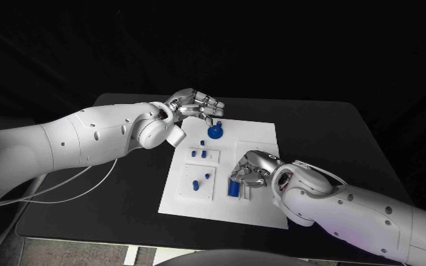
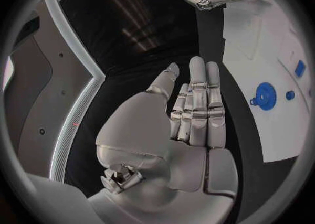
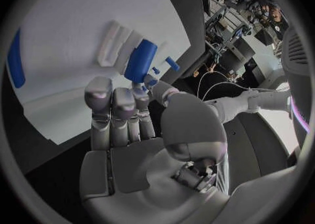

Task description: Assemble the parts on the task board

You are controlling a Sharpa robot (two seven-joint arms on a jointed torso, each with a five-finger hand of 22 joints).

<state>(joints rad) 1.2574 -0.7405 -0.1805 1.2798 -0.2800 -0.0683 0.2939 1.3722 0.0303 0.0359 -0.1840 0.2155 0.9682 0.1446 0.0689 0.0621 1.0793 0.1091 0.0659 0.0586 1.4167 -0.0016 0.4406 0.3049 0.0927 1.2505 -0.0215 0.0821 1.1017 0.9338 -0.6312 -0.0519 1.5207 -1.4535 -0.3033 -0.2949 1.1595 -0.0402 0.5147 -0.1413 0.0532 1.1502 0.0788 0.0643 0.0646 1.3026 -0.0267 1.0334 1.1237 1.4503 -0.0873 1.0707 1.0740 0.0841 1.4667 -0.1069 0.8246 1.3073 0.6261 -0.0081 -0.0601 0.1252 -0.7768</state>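
Right hand (image 1: 251, 170): low over the task board (image 1: 257, 207) near its right side, fingers curled down at the blue cylinder (image 1: 233, 188). Fingertips look to be at the cylinder's top end, but contact is hidden, so I cannot tell whether it grips it or is empty.
Right hand, why: my read is it's lining up to pick or seat that cylinder beside the white ribbed holder (image 3: 117, 45) (wrist view puts cylinder and holder right next to each other).
Left hand (image 1: 195, 106): partly open, fingers straight and together, holding nothing, hovering at the board's far left corner, just beside the round blue disc (image 1: 216, 132).
Left hand, why: looks parked clear of the work, or staged for the disc.
Task board: white plate mid-table, two raised square plates on its left half.
Count, hands: 2.
Count, large blue parts: 2 (disc, cylinder).
Count, small blue pegs: about 5 readable in head view, e.g. one on the near square plate (image 1: 195, 185); too small to be sure.
Progress: judged early, most parts loose.
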